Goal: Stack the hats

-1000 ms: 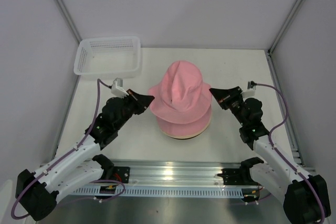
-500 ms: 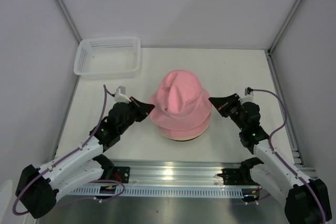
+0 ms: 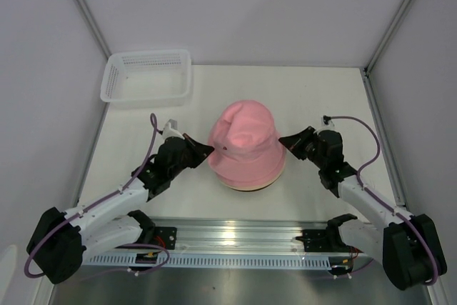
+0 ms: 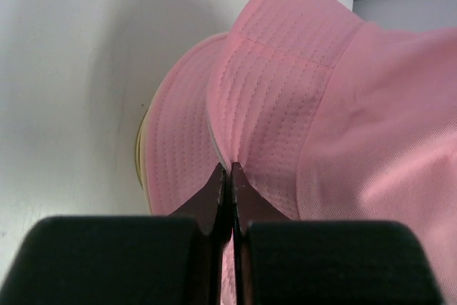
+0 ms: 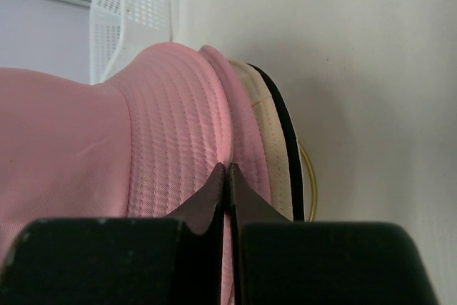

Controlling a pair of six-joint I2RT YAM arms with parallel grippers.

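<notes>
A pink hat [image 3: 246, 137] sits on top of a pile at the table's middle. Under it lie a second pink hat [image 5: 250, 133], a beige hat [image 5: 268, 141] and a black hat [image 5: 285, 133], seen as stacked brims in the right wrist view. My left gripper [image 3: 211, 150] is shut on the top pink hat's left brim [image 4: 243, 105]. My right gripper [image 3: 282, 141] is shut on its right brim [image 5: 178, 141]. A thin yellowish ring [image 5: 312, 176] shows under the pile.
A white mesh basket [image 3: 146, 76] stands at the back left of the table, also seen in the right wrist view [image 5: 132, 12]. White walls close in the table on three sides. A metal rail [image 3: 243, 237] runs along the near edge.
Both grippers have come down and forward with the pink hat's brim. The hat's crown has sunk lower onto the pile and looks rounder.
</notes>
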